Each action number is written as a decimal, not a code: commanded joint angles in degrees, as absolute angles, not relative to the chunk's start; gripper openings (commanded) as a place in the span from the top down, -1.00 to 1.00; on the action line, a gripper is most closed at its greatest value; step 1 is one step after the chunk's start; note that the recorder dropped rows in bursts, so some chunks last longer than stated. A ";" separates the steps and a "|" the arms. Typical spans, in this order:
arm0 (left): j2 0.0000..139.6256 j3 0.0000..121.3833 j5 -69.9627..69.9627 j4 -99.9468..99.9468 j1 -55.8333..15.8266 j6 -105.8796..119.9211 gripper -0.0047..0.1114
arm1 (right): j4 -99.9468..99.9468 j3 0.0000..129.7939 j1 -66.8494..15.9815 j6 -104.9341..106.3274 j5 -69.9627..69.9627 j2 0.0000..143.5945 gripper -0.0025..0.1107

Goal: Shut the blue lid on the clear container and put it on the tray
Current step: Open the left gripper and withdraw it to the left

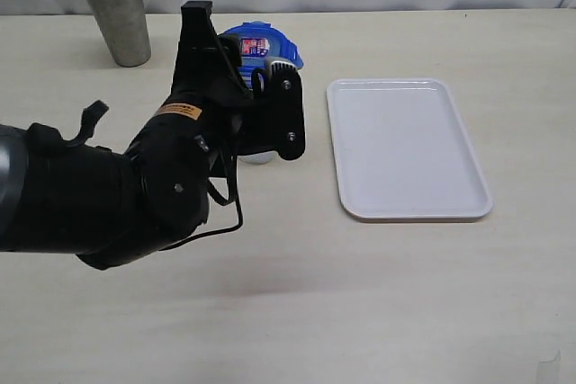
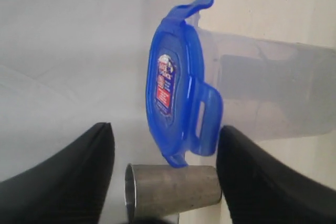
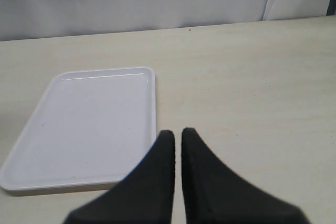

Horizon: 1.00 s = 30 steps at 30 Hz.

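The blue lid [image 1: 261, 46] with its red-and-white sticker sits on the rim of the clear container [image 2: 273, 90], which stands left of the tray [image 1: 407, 147]. In the exterior view my left arm hides most of the container. One snap tab of the blue lid [image 2: 176, 85] sticks outward and another is folded along the wall. My left gripper [image 2: 168, 128] is open. Its fingers [image 2: 100, 156] stand on either side, just short of the lid, and do not touch it. My right gripper [image 3: 177, 132] is shut and empty above the table, beside a corner of the tray [image 3: 89, 124].
A grey steel cup [image 1: 117, 12] stands at the back left of the table, and the left wrist view shows the cup [image 2: 173, 187] between the fingers, beyond them. My bulky left arm [image 1: 117, 191] covers the table's left side. A pale wall runs behind the table.
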State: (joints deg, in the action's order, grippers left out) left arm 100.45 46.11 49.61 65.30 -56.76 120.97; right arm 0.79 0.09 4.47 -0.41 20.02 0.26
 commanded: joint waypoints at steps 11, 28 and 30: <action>100.02 45.85 56.19 81.04 -57.03 122.74 -0.13 | 0.83 0.00 4.69 0.00 19.79 0.00 0.87; 90.19 44.81 42.38 82.03 -41.83 102.86 0.79 | 0.83 0.00 4.69 0.00 19.79 0.00 0.87; 88.36 44.81 32.90 79.82 -38.35 99.42 0.92 | 0.83 0.00 4.69 0.00 19.79 0.00 0.87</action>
State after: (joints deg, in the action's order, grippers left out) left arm 90.97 44.96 43.69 82.48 -42.01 104.26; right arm 0.79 0.09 4.47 -0.41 20.02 0.26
